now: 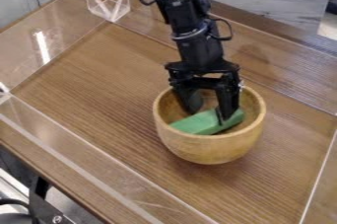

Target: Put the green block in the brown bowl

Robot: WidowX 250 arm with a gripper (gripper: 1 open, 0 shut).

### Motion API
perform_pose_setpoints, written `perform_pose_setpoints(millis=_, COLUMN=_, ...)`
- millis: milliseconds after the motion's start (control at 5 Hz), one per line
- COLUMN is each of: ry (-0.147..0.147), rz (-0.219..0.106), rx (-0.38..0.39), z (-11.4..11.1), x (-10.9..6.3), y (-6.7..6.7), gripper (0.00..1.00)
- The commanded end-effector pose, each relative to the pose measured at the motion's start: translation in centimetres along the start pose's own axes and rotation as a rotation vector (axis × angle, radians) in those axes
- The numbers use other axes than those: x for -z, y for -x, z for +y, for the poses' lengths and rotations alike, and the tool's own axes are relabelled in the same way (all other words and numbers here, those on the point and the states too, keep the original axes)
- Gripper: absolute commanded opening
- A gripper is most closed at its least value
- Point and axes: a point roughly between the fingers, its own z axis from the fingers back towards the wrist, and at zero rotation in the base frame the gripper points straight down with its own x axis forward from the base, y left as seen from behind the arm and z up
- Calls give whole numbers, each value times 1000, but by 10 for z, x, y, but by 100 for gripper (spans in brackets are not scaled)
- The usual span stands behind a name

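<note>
Lettering was nowhere legible. The green block (200,122) lay inside the brown bowl (208,145), long axis running eight to two o'clock. The gripper (211,108) stood closed on the block, a finger on either side of it.

The round light-brown wooden bowl (211,129) was raised off the wood-grain table (105,90), right of centre and in the lower half of the frame. The small bright green rectangular block (200,123) lay inside it, tilted against the inner wall. The black robot arm (184,16) reached down from the top centre, its gripper (207,98) lowered into the bowl, fingers closed on either side of the block. Clear plastic walls (53,31) bordered the table at the left and upper left.
</note>
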Motion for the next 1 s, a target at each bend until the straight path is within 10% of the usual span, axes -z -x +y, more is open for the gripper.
perform_pose_setpoints(millis=0, ry=-8, rz=-2, rx=-17, z=13, x=10, y=-2, gripper=100)
perform_pose_setpoints(millis=200, ry=-6, rz=0, rx=-24, z=15, x=13, y=-3, gripper=100)
perform_pose_setpoints(millis=400, ry=-4, rz=4, rx=-28, z=16, x=17, y=-3, gripper=0)
perform_pose_setpoints(millis=800, ry=2, rz=40, rx=-38, z=13, x=17, y=3, gripper=0)
